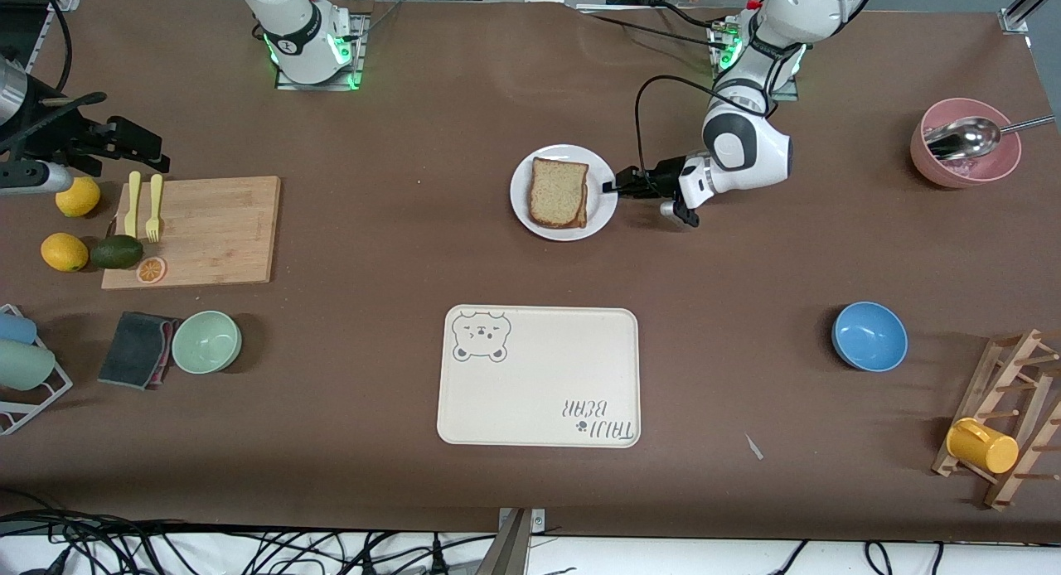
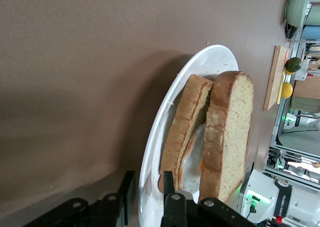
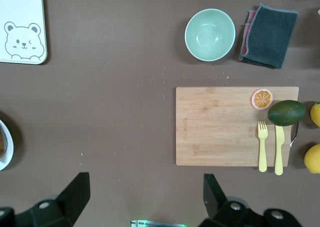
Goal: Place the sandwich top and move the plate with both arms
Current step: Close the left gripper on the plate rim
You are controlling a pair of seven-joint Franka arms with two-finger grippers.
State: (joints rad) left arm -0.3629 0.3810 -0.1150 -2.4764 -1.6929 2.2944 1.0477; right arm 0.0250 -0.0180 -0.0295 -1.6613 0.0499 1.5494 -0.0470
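Note:
The white plate (image 1: 540,224) lies in the middle of the table. The sandwich top (image 1: 558,190), a speckled tan slice, lies on it over a like slice bearing a fried egg (image 2: 193,156). My left gripper (image 1: 615,186) is low at the plate's rim on the left arm's side. It is closing, with one finger under the rim and one over it (image 2: 148,179), and gaps show on both sides of the plate (image 2: 200,62). The top slice (image 2: 232,127) shows in the left wrist view. My right gripper (image 3: 146,182) is open wide, empty, high over the table near the cutting board, and in the front view.
A cream bear tray (image 1: 539,409) lies nearer the camera than the plate. A blue bowl (image 1: 869,335), a pink bowl with a spoon (image 1: 966,144) and a mug rack (image 1: 1007,417) are at the left arm's end. A cutting board (image 1: 199,227) and a green bowl (image 1: 206,340) are at the right arm's end.

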